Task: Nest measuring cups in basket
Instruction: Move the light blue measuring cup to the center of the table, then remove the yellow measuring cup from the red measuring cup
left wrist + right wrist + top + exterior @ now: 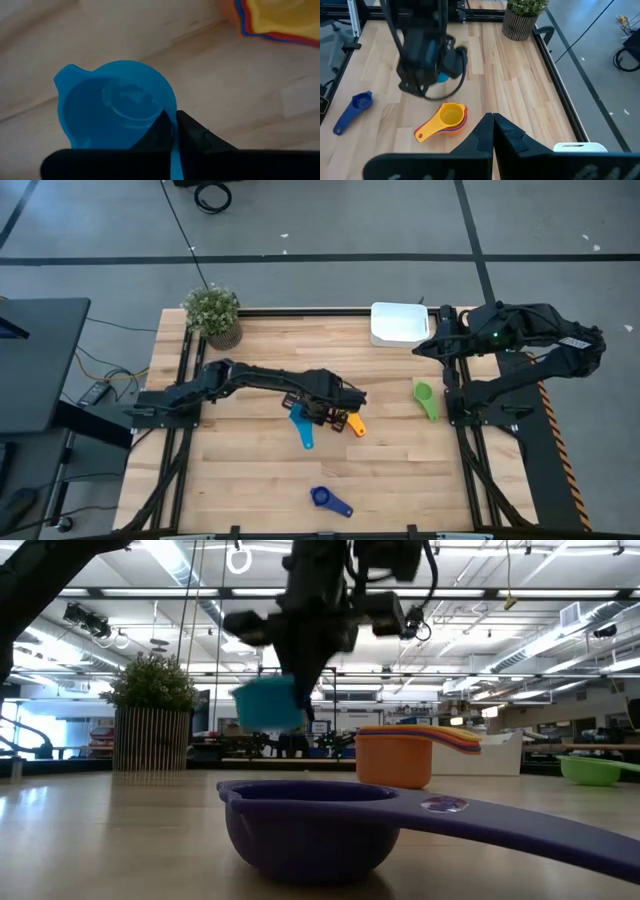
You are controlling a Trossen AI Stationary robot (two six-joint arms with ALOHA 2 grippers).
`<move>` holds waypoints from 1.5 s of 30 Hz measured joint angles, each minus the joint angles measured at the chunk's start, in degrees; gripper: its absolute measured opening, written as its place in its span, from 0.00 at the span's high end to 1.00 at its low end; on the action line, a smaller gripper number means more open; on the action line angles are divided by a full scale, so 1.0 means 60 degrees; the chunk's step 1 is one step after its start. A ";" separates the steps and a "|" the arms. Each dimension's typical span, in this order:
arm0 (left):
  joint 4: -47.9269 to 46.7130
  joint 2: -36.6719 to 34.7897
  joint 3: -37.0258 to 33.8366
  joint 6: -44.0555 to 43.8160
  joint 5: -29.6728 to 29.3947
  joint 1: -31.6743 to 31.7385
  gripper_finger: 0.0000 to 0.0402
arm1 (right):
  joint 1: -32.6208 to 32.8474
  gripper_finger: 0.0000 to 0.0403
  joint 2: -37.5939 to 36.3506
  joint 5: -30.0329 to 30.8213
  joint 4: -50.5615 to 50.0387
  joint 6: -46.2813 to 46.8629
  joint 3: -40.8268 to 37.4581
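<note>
From above, my left gripper (322, 412) sits mid-table, clamped on the light blue cup (301, 427); the basket (399, 323) lies at the far edge. Low down, that cup hangs clear of the wood beside the nested stack (400, 755). My right gripper (493, 131) is closed, empty.

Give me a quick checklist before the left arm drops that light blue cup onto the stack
1. Left gripper shut on the light blue cup: ok.
2. Cup lifted clear of the table: ok, per the low view.
3. Cup directly over the nested stack: not ok, stack sits to one side.
4. Right gripper shut, empty, parked near the basket: ok.
5. Green cup and dark blue cup outside the path: ok.
</note>
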 joint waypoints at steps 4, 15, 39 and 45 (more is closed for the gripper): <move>0.1067 -0.0035 -0.0647 -0.0068 0.0040 -0.0127 0.97 | 0.0000 0.97 0.0000 -0.0036 0.0000 0.0000 0.0000; 0.2957 -0.0024 -0.2141 -0.0556 0.0453 -0.0281 0.97 | 0.0000 0.97 0.0000 -0.0222 0.0001 0.0004 0.0000; 0.1516 -0.0072 0.0478 0.0578 -0.0573 -0.0284 0.78 | 0.0000 0.97 0.0259 -0.0751 -0.0699 0.0925 -0.0019; -0.0540 -0.0108 0.2474 0.0626 -0.2091 -0.0421 0.78 | 0.0000 0.96 0.0720 -0.0658 -0.0706 0.0658 -0.0386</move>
